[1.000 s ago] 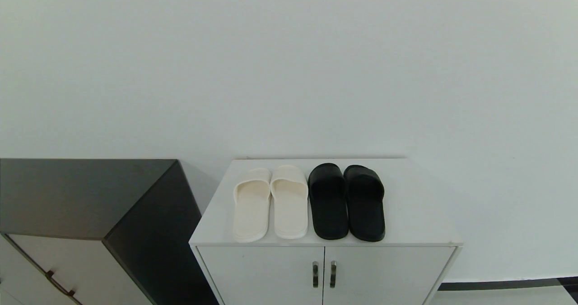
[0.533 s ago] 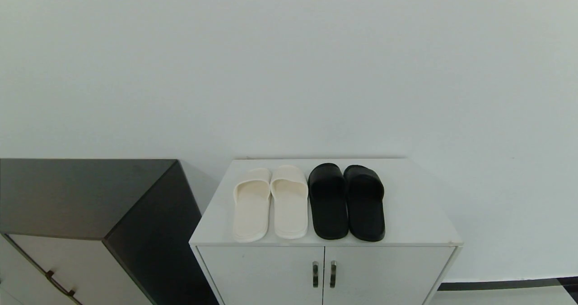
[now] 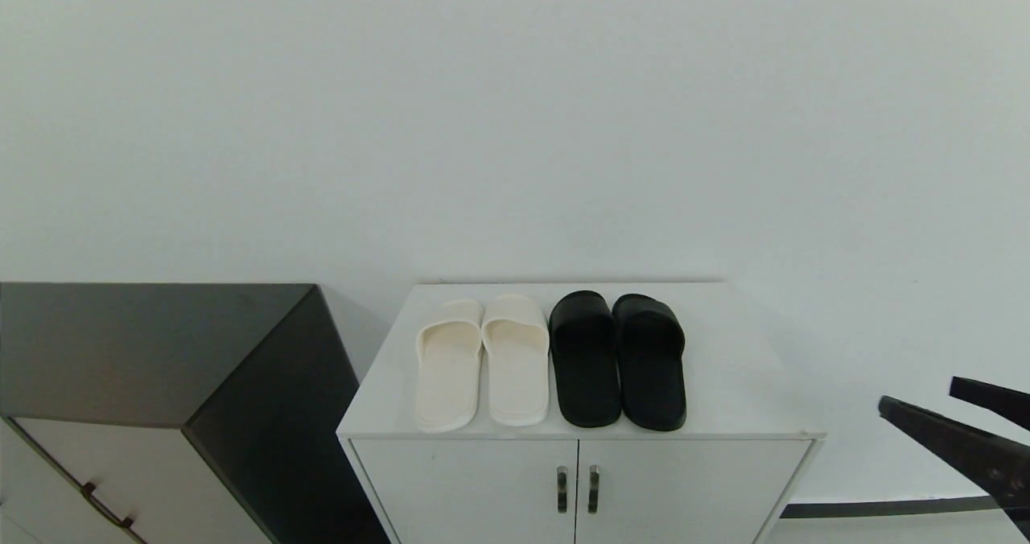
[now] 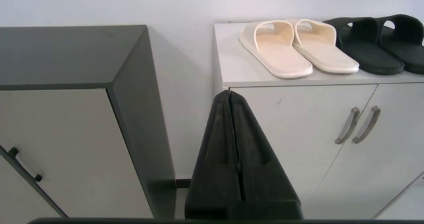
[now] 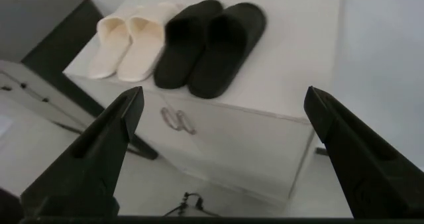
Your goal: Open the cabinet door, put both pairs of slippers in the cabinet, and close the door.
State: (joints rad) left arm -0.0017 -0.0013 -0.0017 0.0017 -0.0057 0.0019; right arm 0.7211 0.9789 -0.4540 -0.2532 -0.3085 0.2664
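Dark cabinet [image 3: 161, 351]: stands against the wall on the robot's left side, with its top and the side that shows both dark grey to black.
Cabinet front [image 3: 121, 480]: a pale panel under the dark top, shut.
Handle [image 3: 105, 506]: a slim dark bar on the pale front, slanting in the head view.
Wall [image 3: 515, 125]: plain white, behind everything.
Skirting strip [image 3: 877, 509]: a dark band along the foot of the wall, on the right.
Floor [image 3: 885, 530]: pale, just below the strip.
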